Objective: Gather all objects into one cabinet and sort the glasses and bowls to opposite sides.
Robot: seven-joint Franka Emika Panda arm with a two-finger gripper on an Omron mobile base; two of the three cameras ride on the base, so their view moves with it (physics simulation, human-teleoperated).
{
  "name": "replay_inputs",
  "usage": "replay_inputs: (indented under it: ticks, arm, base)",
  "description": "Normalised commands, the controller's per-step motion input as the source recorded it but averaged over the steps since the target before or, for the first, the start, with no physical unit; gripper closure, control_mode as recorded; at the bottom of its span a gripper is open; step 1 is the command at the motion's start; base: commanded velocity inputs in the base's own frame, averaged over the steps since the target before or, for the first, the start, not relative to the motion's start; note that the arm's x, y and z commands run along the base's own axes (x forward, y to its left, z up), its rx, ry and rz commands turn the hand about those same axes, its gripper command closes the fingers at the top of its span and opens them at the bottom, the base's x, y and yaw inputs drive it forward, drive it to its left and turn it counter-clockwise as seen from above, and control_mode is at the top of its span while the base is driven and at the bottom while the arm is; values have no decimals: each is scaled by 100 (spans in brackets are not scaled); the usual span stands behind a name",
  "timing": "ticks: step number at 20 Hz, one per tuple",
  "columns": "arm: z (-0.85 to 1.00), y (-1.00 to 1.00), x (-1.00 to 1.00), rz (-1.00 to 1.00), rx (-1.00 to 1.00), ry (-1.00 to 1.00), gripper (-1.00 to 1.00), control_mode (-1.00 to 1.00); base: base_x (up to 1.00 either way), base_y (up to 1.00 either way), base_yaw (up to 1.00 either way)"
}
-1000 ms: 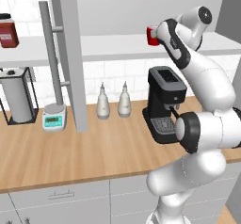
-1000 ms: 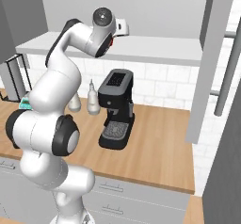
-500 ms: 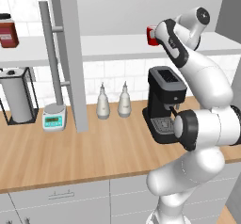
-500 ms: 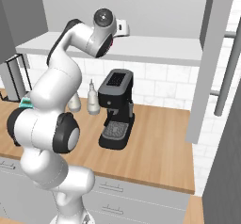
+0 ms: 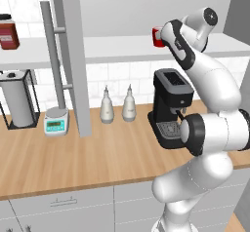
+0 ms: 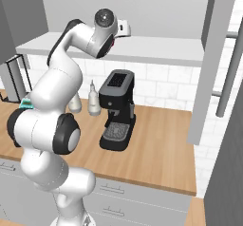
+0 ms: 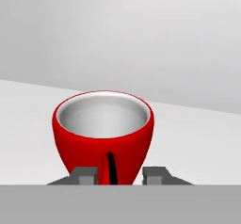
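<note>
Fingertips [image 7: 84,175] flanking red cup [image 7: 103,134] (hollow)

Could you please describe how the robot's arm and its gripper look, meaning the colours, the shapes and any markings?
The white robot arm is built of smooth, rounded glossy segments joined by dark grey-black rings and round joint caps. No cables or markings are visible on it. The gripper shows two small, blocky dark grey fingertips of like shape.
</note>
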Motion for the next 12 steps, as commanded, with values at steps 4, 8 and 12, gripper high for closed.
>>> replay_inputs:
  ticks: [4,8,12]
  arm:
    - [0,0,8,0,0,0,100,-100]
    - [0,0,4,0,0,0,100,-100]
    - [25,0,-36,0,0,-11,100,-100]
  base:
    - [0,0,0]
    - [0,0,0]
    - [0,0,0]
